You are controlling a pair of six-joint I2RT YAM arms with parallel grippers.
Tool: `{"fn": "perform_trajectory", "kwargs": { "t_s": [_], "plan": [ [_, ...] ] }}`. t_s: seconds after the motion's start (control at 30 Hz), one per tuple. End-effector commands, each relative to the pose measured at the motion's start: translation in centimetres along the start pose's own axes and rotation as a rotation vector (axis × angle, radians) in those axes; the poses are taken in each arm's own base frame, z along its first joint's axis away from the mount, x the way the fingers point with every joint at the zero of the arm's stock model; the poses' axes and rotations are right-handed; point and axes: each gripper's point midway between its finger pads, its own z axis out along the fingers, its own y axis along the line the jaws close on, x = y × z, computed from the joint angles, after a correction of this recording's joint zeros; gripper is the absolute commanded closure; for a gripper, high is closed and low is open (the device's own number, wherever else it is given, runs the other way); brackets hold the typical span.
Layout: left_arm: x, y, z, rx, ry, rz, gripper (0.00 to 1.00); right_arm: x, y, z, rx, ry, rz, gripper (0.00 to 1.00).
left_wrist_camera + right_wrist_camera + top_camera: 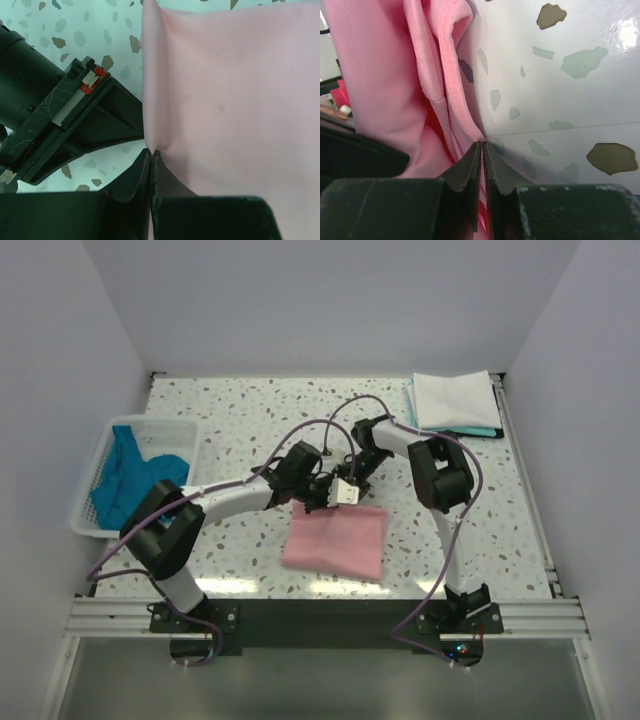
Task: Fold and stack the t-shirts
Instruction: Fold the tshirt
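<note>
Overhead, counting first: one light pink t-shirt, folded to a rough rectangle, just toward 6 o'clock from the middle of the table. One white t-shirt, folded, in the 1 o'clock corner. Under it one teal t-shirt, seen only as a thin strip along the near side. More teal cloth heaped in one white lattice basket at 9 o'clock, too bunched to count. Two arms, both bent inward over the middle.

Clamped in the left gripper, fingers pressed fully together: the pink shirt's 12 o'clock edge, puckered to a crease at the tips. Clamped in the right gripper, fingers nearly shut: several bunched layers of the same edge, just toward 3 o'clock from the left one, the two grippers just beside each other, touching or not impossible to tell.

As for edges: pink shirt's near side close to the table's 6 o'clock edge; basket hard against the 9 o'clock edge; white-on-teal stack tight to the 3 o'clock rail. As for open room: bare speckled top across 12 o'clock between basket and stack, a band at 3 o'clock between pink shirt and rail, a narrower patch at 8 o'clock between basket and pink shirt.
</note>
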Motion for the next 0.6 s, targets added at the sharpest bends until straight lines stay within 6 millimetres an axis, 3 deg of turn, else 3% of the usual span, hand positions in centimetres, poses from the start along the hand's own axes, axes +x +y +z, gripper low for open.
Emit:
{"fn": "perform_trajectory", "kwargs": {
  "t_s": [0.0, 0.1, 0.57],
  "plan": [
    [-1.9, 2.1, -0.7, -0.098, -0.068, 0.106, 1.0, 0.5, -2.9, 1.0, 0.071, 0.046, -0.053, 0.89],
    [-1.3, 2.5, -0.7, -0.129, -0.048, 0.103, 1.0, 0.4, -2.8, 0.8, 0.074, 0.045, -0.056, 0.89],
    [-2.9, 3.2, -1.2, -0.199, -0.141, 0.219, 1.0, 0.3, -2.9, 0.9, 0.069, 0.051, -0.055, 0.89]
  ]
}}
